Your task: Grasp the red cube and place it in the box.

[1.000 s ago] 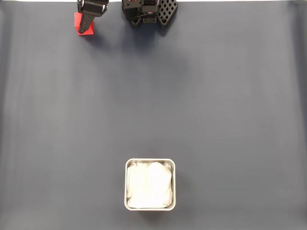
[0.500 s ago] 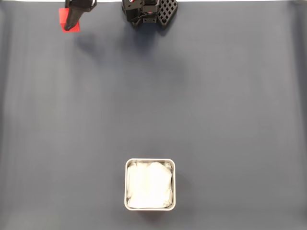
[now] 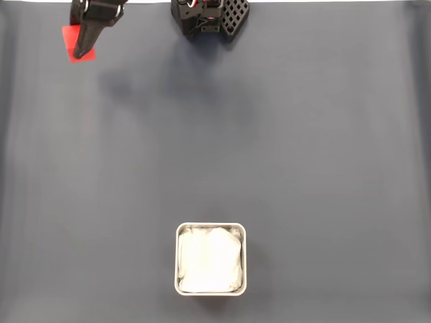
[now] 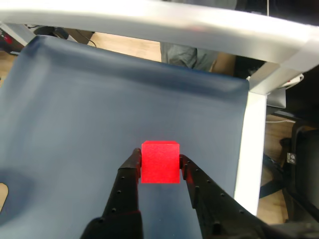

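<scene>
In the wrist view the cube (image 4: pixel 160 162) sat squarely between the two black fingers (image 4: pixel 130 169), one pressed to each side face, so the gripper (image 4: pixel 159 162) was clamped on it. The cube's front and top faces were plain red, with no mark or lettering. Below it lay the dark blue mat (image 4: pixel 89 114), with no visible contact between the two, and a white table frame (image 4: pixel 254 124) ran along the mat's far and right edges.

In the fixed view the cube (image 3: pixel 69 37) showed at the top left corner of the mat (image 3: pixel 269 134), partly covered by the gripper (image 3: pixel 82 50), whose dark finger crossed its right part. The arm's black base (image 3: pixel 210 17) stood at the top edge, near the middle. The box (image 3: pixel 211 259) rested well apart from the cube, near the bottom centre, with crumpled white lining inside.

No brand, label or writing could be read anywhere.
</scene>
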Tool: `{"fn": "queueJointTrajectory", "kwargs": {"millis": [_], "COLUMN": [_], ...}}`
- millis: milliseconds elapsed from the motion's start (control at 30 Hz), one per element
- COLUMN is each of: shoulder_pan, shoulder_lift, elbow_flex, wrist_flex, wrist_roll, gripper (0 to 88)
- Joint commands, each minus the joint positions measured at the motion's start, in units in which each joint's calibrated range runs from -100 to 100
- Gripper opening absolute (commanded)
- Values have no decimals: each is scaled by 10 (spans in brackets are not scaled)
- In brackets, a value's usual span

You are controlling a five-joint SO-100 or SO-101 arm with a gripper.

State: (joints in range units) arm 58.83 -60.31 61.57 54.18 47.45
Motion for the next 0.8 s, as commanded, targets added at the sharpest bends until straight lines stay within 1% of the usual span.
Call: {"fn": "queueJointTrajectory", "kwargs": {"millis": [0,767], "shoulder_pan": [-29,-197], "shoulder_lift": [7,120], "elbow_flex": [-35,-174], "wrist_flex": [-23,-73], "wrist_roll": [-5,-6], "gripper": [49,50]}}
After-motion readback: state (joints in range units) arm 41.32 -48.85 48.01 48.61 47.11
